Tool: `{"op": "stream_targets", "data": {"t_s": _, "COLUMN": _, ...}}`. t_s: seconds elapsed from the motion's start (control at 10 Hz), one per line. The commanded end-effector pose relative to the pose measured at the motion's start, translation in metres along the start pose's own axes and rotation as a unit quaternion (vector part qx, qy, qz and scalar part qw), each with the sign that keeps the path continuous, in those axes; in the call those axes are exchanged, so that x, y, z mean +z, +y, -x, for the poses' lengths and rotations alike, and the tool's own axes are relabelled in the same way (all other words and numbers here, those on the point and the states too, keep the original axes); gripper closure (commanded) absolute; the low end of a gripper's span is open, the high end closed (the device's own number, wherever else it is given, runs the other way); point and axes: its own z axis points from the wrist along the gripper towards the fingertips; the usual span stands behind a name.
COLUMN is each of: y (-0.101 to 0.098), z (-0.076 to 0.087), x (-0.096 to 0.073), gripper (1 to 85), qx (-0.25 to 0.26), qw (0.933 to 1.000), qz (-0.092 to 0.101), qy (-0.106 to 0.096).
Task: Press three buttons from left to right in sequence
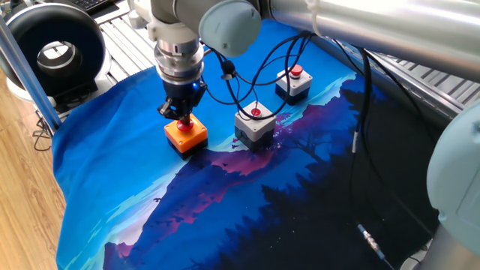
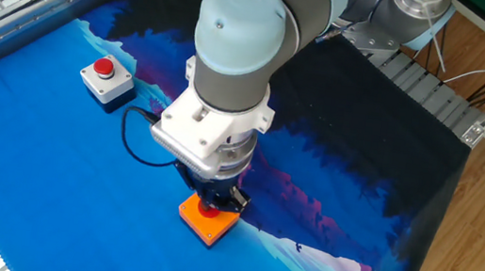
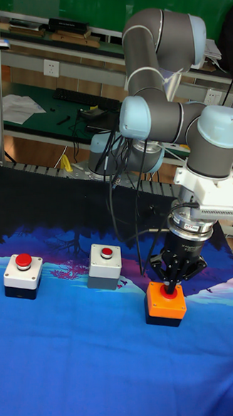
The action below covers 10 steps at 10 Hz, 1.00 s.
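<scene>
- Gripper [image 1: 182, 117] pointed straight down onto the red cap of the orange button [image 1: 185, 133]; tip touching or just above the cap, contact not clear in any view. Vertical pose fit a press, not a grasp.
- Gripper fingers: clenched; the tips merged into a dark clump over the cap in one fixed view, and the wrist hid them in the other fixed view [image 2: 211, 202].
- Orange button sat on the blue cloth [image 1: 112, 172] that covered the bench, directly under the gripper; tall fixed view showed it nearest the arm's side [image 3: 166, 304].
- Grey button [image 1: 255, 124] stood just beside the orange button, apart from it, cap untouched; probably next in line.
- White button [image 1: 293, 82] with dark base stood beyond the grey button, farthest from the orange button; the three made a rough diagonal row, which suited one sweep along the line.
- Black cables [image 1: 247, 67] hung from the arm above the grey button; they drooped close to its cap, so a snag risk when shifting over.
- Judged: first press of the sequence in hand; two buttons left.
- Black round fan-like unit [image 1: 52, 52] sat off the cloth, well apart from the orange button; not relevant.
</scene>
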Motion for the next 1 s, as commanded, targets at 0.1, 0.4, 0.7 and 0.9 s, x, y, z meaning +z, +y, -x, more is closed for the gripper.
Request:
{"op": "stream_targets", "data": {"t_s": 0.1, "y": 0.001, "z": 0.001, "x": 0.002, "gripper": 84.7, "qx": 0.003, "qw": 1.0, "qz": 0.008, "qy": 0.0}}
{"op": "stream_targets", "data": {"t_s": 0.4, "y": -0.005, "z": 0.001, "x": -0.003, "gripper": 84.7, "qx": -0.002, "qw": 1.0, "qz": 0.002, "qy": 0.003}}
{"op": "stream_targets", "data": {"t_s": 0.7, "y": -0.02, "z": -0.001, "x": -0.053, "gripper": 84.7, "qx": -0.012, "qw": 0.9996, "qz": -0.01, "qy": 0.025}}
{"op": "stream_targets", "data": {"t_s": 0.9, "y": -0.024, "z": 0.007, "x": -0.083, "gripper": 84.7, "qx": -0.014, "qw": 0.9996, "qz": -0.012, "qy": 0.022}}
